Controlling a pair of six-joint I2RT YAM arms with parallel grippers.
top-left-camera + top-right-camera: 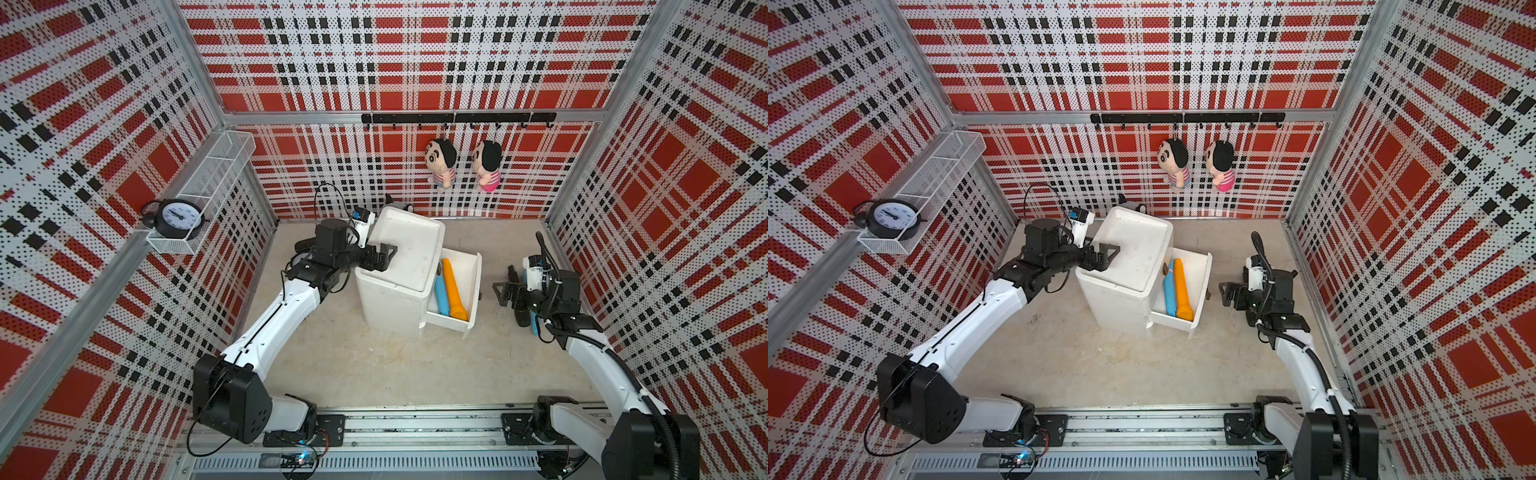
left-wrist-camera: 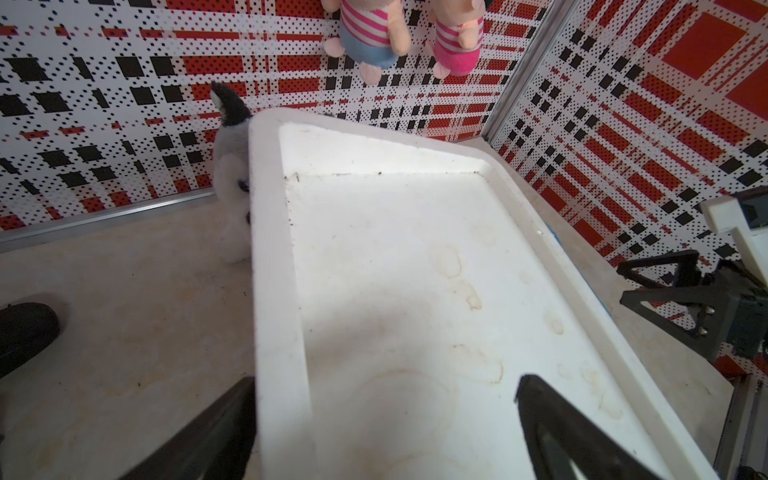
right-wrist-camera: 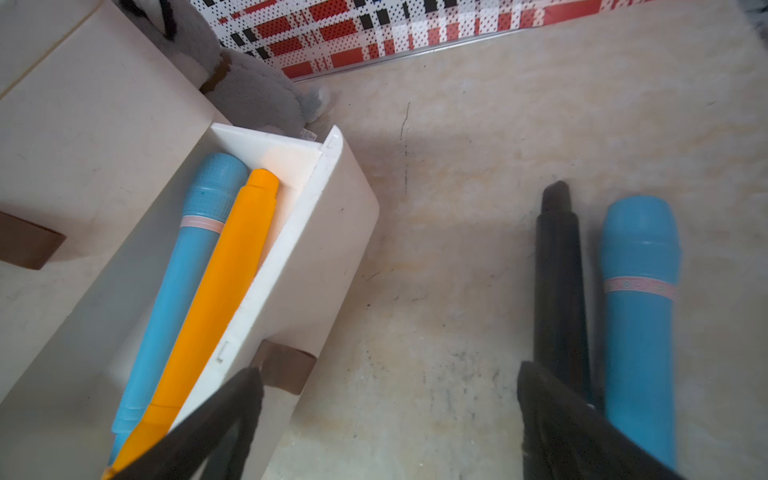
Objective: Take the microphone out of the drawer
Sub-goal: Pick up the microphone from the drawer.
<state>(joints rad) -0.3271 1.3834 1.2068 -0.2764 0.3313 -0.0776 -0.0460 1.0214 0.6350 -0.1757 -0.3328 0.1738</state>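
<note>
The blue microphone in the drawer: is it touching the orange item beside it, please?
Touching: the right wrist view shows the blue microphone lying pressed against the orange item along their length, with no gap.

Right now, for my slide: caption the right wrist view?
Open right gripper; drawer holds two microphones, floor holds another pair.

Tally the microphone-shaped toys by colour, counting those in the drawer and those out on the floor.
Blue: 2, blue microphone in the drawer and second blue microphone on the floor
Orange: 1, orange microphone in the drawer
Black: 1, black microphone on the floor
Total: 4
</note>
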